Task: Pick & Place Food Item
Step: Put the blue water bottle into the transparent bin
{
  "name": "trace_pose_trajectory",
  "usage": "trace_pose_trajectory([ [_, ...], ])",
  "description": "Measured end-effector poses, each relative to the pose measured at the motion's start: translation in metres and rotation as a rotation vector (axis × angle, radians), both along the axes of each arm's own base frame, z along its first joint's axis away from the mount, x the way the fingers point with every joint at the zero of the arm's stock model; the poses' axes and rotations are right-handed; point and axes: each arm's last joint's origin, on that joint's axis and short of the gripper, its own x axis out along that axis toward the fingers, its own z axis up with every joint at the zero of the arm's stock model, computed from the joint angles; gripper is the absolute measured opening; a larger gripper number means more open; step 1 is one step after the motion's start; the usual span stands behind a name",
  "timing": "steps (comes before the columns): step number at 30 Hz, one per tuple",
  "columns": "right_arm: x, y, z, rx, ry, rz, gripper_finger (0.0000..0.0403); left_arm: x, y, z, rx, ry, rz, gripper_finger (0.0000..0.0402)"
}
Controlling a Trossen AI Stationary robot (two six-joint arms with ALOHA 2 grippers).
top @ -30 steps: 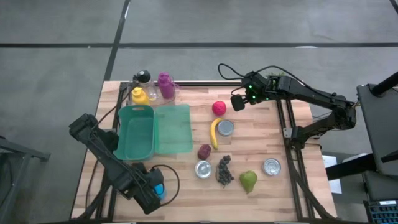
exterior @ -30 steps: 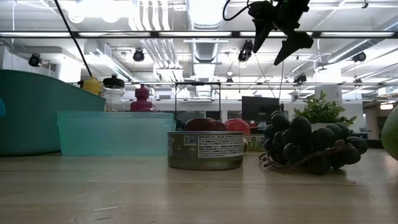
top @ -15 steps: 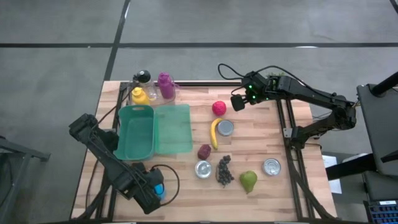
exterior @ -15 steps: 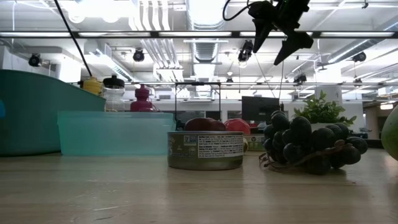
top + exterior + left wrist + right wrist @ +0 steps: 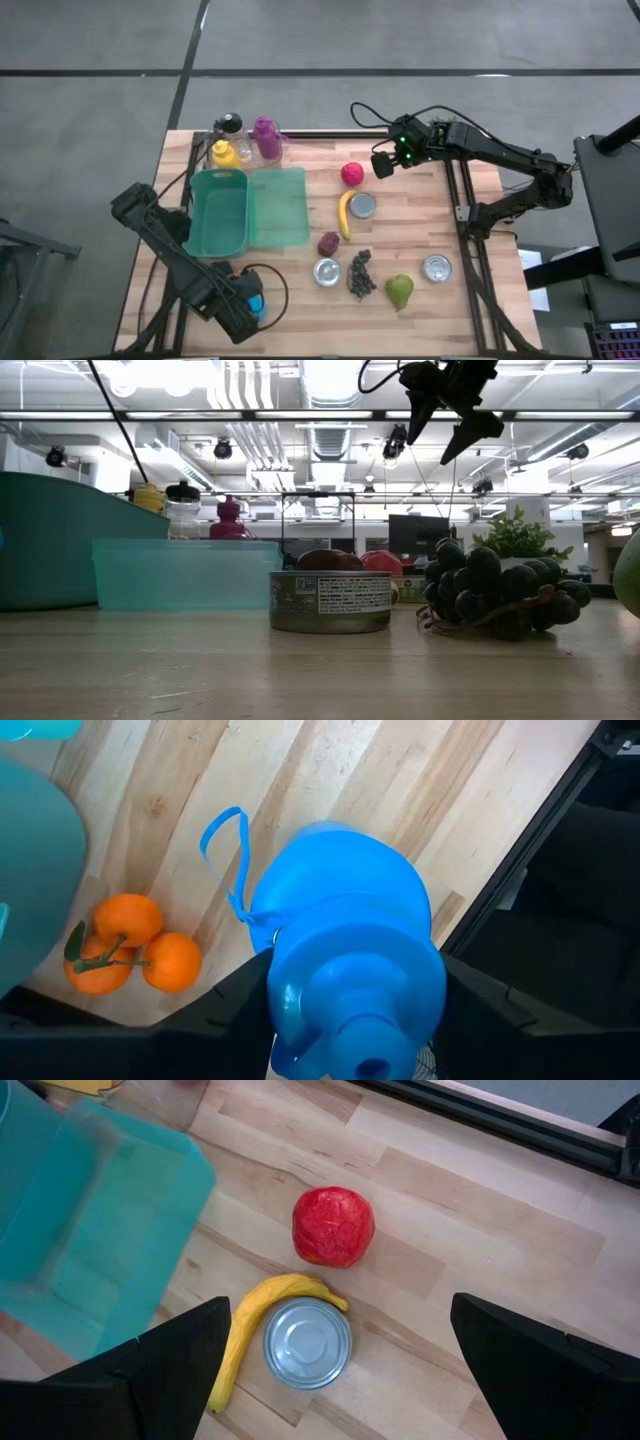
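Spanning wooden table (image 5: 420, 230) (slatted) — ceiling lights (image 5: 330, 375)

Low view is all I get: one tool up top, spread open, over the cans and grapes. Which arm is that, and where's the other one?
Observer: That's the right tool. It hangs over the far side of the table, just beside the red fruit.
Operator: And the left?
Observer: The left tool is down at the near left corner, at a blue bottle.
Operator: Anything close to that bottle?
Observer: Oranges with a leaf lie on the wood next to it, not touching it.
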Motion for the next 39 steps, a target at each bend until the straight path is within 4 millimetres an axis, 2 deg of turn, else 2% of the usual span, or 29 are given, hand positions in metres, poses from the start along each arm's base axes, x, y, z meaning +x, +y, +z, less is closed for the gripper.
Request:
trace_pose_trajectory([
  [5, 0.000, 0.000, 0.000, 0.000, 0.000, 0.000, 0.0378, 0.002, 0.000, 0.005, -0.011, -0.020, 0.007, 0.0213],
  [12, 0.000, 0.000, 0.000, 0.000, 0.000, 0.000, 0.0378, 0.001, 0.006, 0.028, 0.029, -0.050, 0.026, 0.0213],
  [22, 0.000, 0.000, 0.000, 0.000, 0.000, 0.000, 0.0378, 0.011, 0.030, 0.058, 0.045, -0.057, 0.095, 0.0212],
  [29, 0.000, 0.000, 0.000, 0.000, 0.000, 0.001, 0.0378, 0.018, 0.064, 0.076, 0.059, -0.068, 0.164, 0.0212],
  [39, 0.000, 0.000, 0.000, 0.000, 0.000, 0.000, 0.0378, 0.024, 0.140, 0.102, 0.091, -0.165, 0.133, 0.0212],
])
